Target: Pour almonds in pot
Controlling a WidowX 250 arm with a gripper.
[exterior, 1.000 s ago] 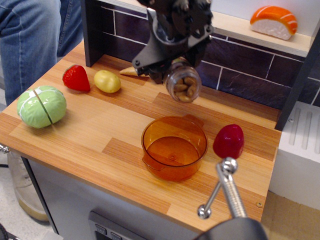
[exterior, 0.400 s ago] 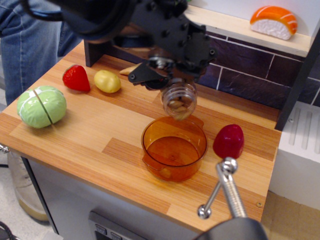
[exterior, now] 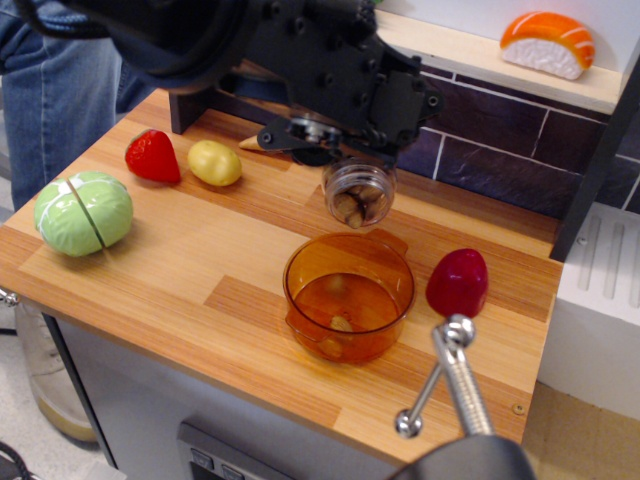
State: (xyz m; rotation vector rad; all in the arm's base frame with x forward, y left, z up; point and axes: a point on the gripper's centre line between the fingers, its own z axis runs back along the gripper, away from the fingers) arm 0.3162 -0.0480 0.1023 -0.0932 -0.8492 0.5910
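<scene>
My black gripper (exterior: 352, 160) is shut on a clear plastic jar (exterior: 358, 194), held tilted with its mouth turned down and toward the camera, just above the far rim of the pot. Brown almonds (exterior: 357, 205) show inside the jar at its mouth. The translucent orange pot (exterior: 348, 293) stands on the wooden counter below. A few almonds (exterior: 340, 322) lie on its bottom. The jar's label is hidden from this view.
A glossy red egg-shaped toy (exterior: 458, 282) stands right of the pot. A strawberry (exterior: 152, 156), a yellow lemon (exterior: 215, 162) and a green cabbage (exterior: 83, 212) lie at the left. A salmon sushi toy (exterior: 547, 43) sits on the back shelf. A metal rod (exterior: 455, 378) rises in the foreground.
The arm has tipped the jar further down over the pot. Almonds now lie in the pot, which was empty before.
</scene>
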